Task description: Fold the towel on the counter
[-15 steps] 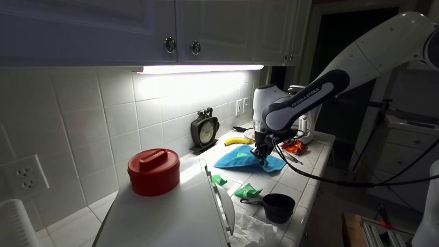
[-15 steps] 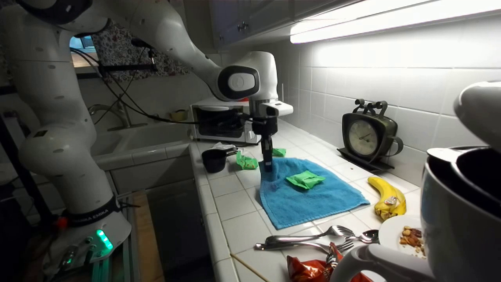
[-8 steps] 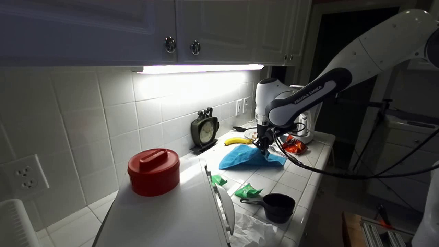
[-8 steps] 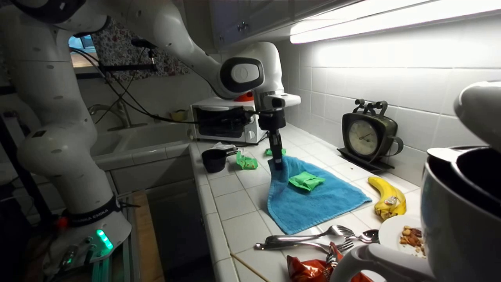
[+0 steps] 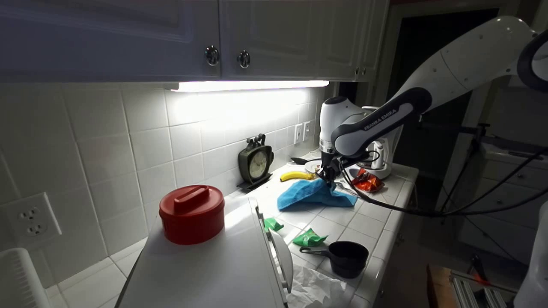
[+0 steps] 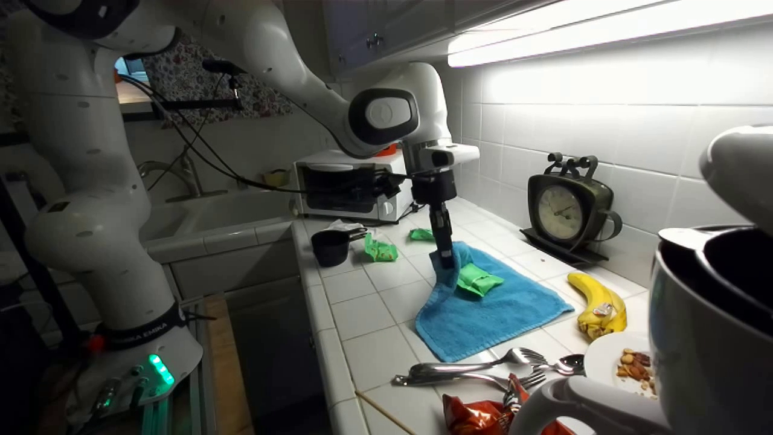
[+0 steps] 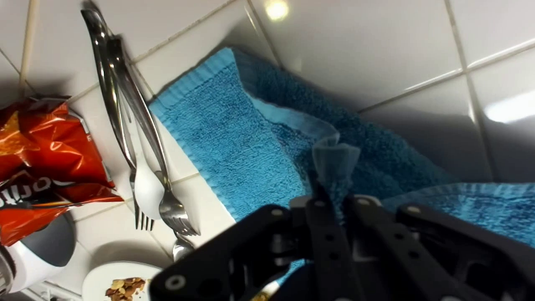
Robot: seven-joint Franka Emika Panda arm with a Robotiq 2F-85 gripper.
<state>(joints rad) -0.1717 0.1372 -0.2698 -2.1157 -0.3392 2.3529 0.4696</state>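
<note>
Wrist view — pincer point(image 7: 335, 197) grips nubbly towel point(image 7: 255, 150) w/ puckers — glossy tiled ctr. point(image 7: 372, 50)

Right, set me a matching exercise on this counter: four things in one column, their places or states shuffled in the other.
Things:
1. end effector
2. red lidded container
3. banana
4. cutlery

Places and states:
A. between the blue towel and the red chip bag
B. closed on the blue towel
C. yellow, beside the white plate
D. on top of the toaster oven

Right pairs: 1-B, 2-D, 3-C, 4-A
</note>
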